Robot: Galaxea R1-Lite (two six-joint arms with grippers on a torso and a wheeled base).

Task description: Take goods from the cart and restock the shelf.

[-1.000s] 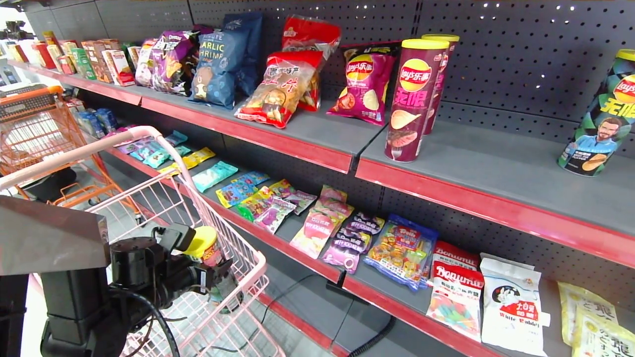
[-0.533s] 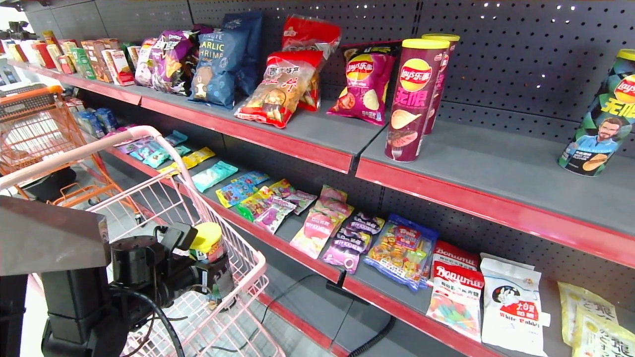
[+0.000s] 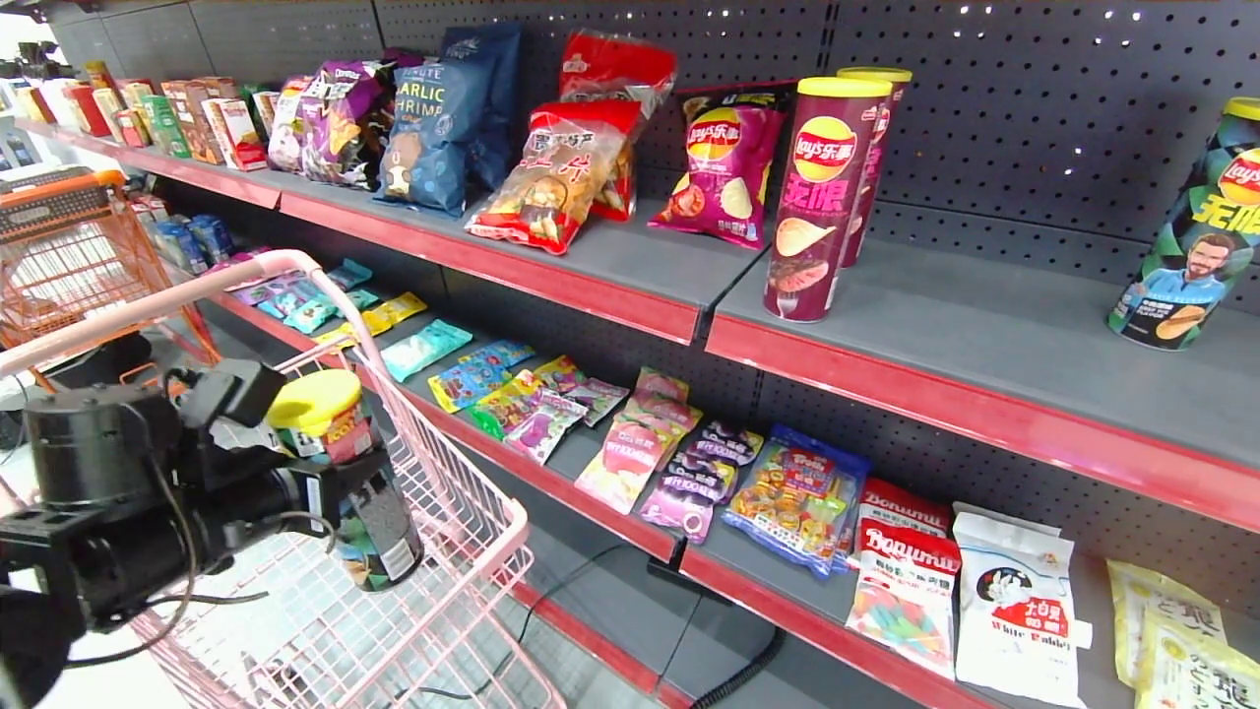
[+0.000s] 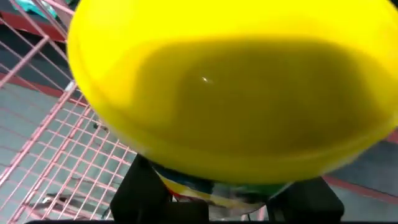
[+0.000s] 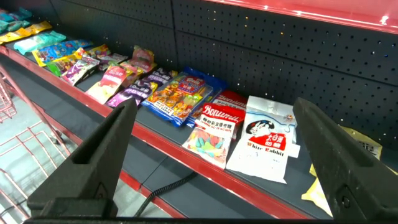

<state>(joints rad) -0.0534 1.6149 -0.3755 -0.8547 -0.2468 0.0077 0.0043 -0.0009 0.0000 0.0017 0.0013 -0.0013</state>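
Observation:
A tall chip can with a yellow lid (image 3: 317, 402) hangs tilted above the pink cart (image 3: 489, 507), its dark body reaching down toward the cart's front rim. My left gripper (image 3: 300, 445) is shut on the can just under the lid. In the left wrist view the yellow lid (image 4: 230, 93) looms close, with the black fingers (image 4: 140, 196) clamped on the can below it. My right gripper (image 5: 217, 165) stands open with nothing in it, in front of the lower shelf (image 5: 186, 152) of candy bags. The upper shelf (image 3: 984, 325) has bare grey board between the purple cans (image 3: 817, 197) and a green can (image 3: 1191, 236).
Snack bags (image 3: 551, 177) and boxes (image 3: 197, 118) fill the upper shelf's left part. Candy packets (image 3: 650, 453) line the lower shelf. An orange cart (image 3: 69, 246) stands at far left. A black coiled cable (image 3: 738, 675) lies on the bottom deck of the shelves.
My left arm has risen and swung left, lifting the yellow-lidded can up out of the pink cart. The shelves and goods stand as before.

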